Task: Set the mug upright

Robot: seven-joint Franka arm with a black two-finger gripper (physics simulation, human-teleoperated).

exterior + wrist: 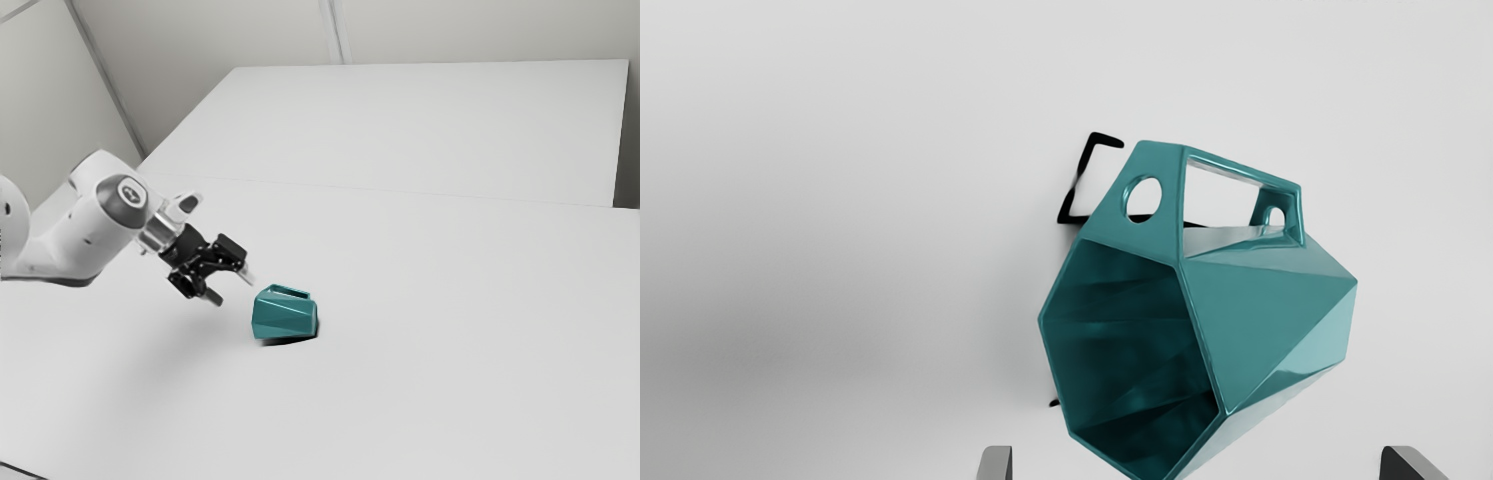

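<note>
Teal faceted mug (285, 318), lying on its side on the white bench (450, 350). Not upright. Spot: a bit left of centre in the exterior view, just past the arm's reach, on the exterior view's right of the black gripper (232, 288). Wrist view: mug's mouth opens toward the gripper's side, interior visible, dark teal; base end points away, narrower than the mouth. Handle (1243, 175) is on the upper side of the body, angular, big opening through it plus a round hole at each end. Facets run the length of the body, glossy. Dark shadow under the mug in the exterior view; black angular shadow beside the handle in the wrist view.

Jaws: wide apart, nothing held, not touching the mug. They hang above the bench near the mug, tilted, tips angled down toward the exterior view's right. White arm (85, 235) comes in from the exterior view's left. Pale flat surface (420, 125) at the far side, past a thin line; light wall (470, 30) behind.
</note>
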